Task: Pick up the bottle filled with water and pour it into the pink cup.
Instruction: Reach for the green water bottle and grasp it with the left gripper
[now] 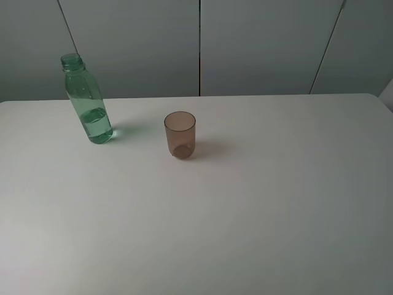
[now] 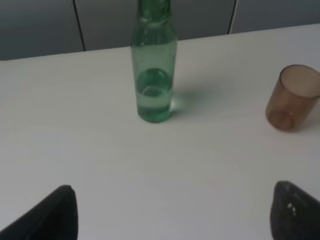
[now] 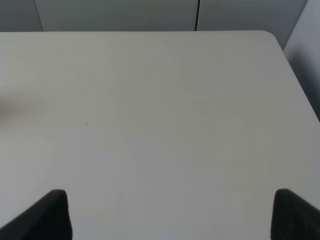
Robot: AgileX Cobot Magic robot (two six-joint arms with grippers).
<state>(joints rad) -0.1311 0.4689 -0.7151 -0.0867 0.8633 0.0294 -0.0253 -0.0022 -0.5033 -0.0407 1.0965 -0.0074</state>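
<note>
A tall translucent green bottle [image 1: 88, 101] with no cap stands upright at the back left of the white table [image 1: 245, 215], with water in its lower part. To its right stands the small brownish-pink cup [image 1: 180, 134], upright and apart from it. Neither arm shows in the exterior high view. In the left wrist view the bottle [image 2: 153, 70] is straight ahead of my left gripper [image 2: 172, 215] and well away from it, with the cup [image 2: 292, 97] off to one side. My left gripper is open with nothing between its fingers [image 2: 52, 217]. My right gripper [image 3: 172, 217] is open over bare table.
Grey wall panels [image 1: 202, 46] rise right behind the table's back edge. The table's rounded back right corner [image 3: 272, 35] shows in the right wrist view, with a drop beyond it.
</note>
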